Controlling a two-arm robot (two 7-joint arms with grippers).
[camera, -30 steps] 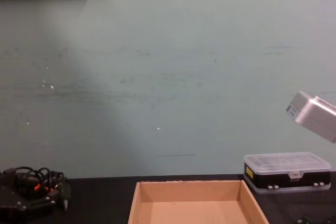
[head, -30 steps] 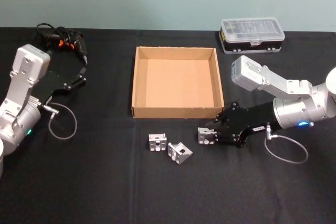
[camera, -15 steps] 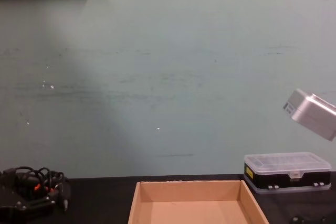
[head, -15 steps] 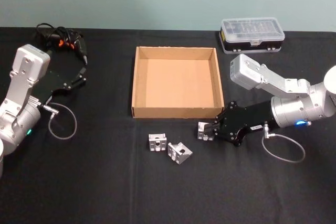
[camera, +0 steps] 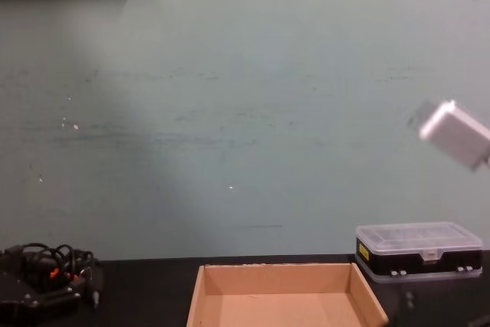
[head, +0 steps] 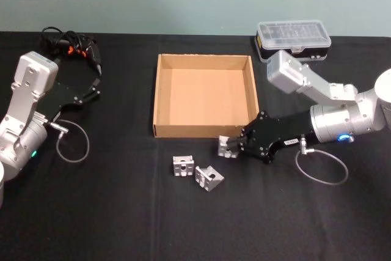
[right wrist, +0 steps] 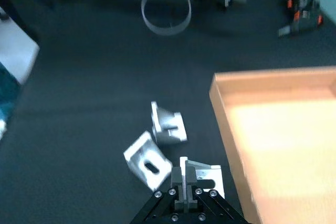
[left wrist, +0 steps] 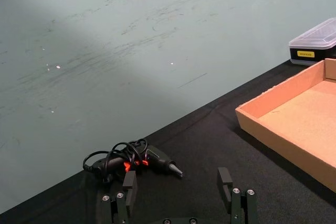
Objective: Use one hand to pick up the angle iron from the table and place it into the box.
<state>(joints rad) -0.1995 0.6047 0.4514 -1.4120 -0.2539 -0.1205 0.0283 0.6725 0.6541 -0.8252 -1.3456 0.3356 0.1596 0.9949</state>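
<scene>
My right gripper point(head: 234, 145) is shut on a silver angle iron point(head: 225, 146) and holds it just in front of the box's near wall, right of centre. In the right wrist view the same angle iron point(right wrist: 202, 177) sits clamped between the fingers, beside the box point(right wrist: 278, 129). The tan cardboard box point(head: 205, 131) lies open in the middle of the black table point(head: 122, 212). Two more angle irons point(head: 182, 166) point(head: 209, 177) lie on the table in front of the box. My left gripper point(left wrist: 178, 192) is parked at the far left with its fingers spread.
A black case with a clear lid point(head: 293, 39) stands behind the box on the right. A black and orange power tool with a coiled cable point(head: 70, 46) lies at the back left. A grey cable loop point(head: 317, 166) hangs from my right arm.
My right gripper has lifted its angle iron off the table and carried it left and toward the box's front wall. The other two angle irons and the left arm have stayed put.
</scene>
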